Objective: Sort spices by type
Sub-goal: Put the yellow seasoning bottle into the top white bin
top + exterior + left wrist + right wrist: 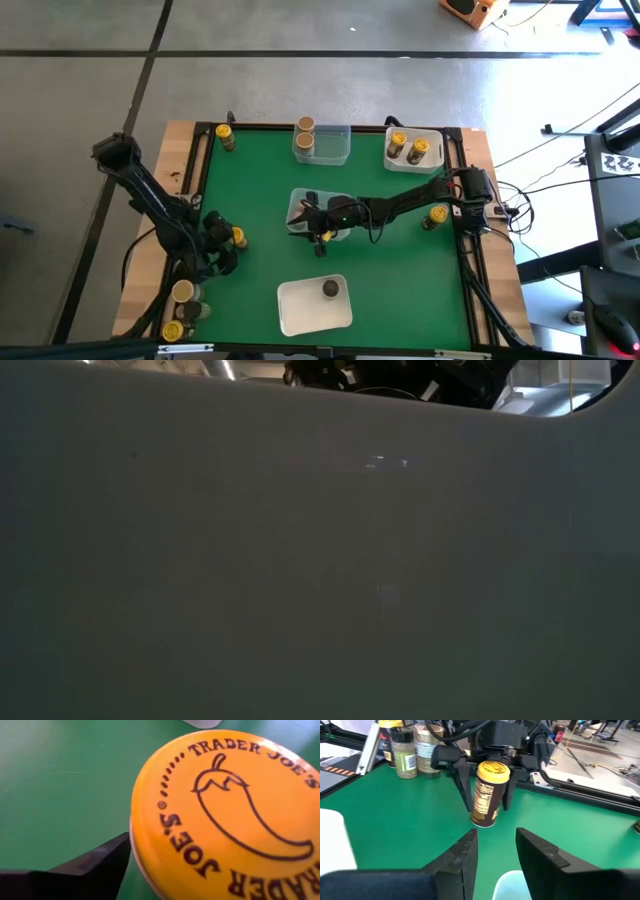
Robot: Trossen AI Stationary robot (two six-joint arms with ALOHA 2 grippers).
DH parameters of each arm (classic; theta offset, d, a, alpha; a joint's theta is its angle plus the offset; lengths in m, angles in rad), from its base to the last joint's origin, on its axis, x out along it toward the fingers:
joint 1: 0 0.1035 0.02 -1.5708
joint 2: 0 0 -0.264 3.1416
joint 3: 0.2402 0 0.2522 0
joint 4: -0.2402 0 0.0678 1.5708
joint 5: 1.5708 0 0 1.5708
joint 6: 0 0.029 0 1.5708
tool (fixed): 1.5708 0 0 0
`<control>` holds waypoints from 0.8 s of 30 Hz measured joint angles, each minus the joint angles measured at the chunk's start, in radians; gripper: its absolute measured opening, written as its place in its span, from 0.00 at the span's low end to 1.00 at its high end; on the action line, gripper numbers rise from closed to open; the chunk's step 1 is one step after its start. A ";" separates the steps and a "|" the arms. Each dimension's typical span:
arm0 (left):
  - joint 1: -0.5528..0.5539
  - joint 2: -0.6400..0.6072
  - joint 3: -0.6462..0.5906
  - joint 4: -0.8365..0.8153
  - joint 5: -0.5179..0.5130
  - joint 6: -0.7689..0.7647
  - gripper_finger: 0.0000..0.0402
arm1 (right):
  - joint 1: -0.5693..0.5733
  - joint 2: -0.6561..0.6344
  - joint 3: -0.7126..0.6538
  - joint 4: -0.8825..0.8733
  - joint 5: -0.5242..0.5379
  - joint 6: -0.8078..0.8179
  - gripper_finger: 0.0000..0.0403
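A spice jar with a yellow lid [492, 771] and a brown label stands upright on the green mat at the table's left. My left gripper [487, 809] is open, with one dark finger on each side of the jar's body. The left wrist view is filled by the lid [225, 810], with one finger [95, 867] beside it. My right gripper [495, 852] is open at mid-table above a clear tray [300, 222], with nothing between its fingers. My left gripper's fingers [466, 790] come slanting down from the table's left and stand close against the two sides of the jar's body [485, 802]. I cannot tell whether they touch it. The jar's base rests on the mat.
A clear tray [335, 150] at the far edge holds two tan-topped jars [304, 125]. A white tray [425, 135] at far right holds two yellow-topped jars, and a near white tray [300, 315] holds a dark-topped one. Loose jars stand at far left [226, 135], near left [183, 292] and right [437, 215]. A pale surface blocks the low view.
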 joint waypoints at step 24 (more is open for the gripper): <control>0.247 0.007 0.278 0.096 0.066 0.507 0.55 | 0.021 -0.381 0.000 -0.601 -0.041 0.055 0.33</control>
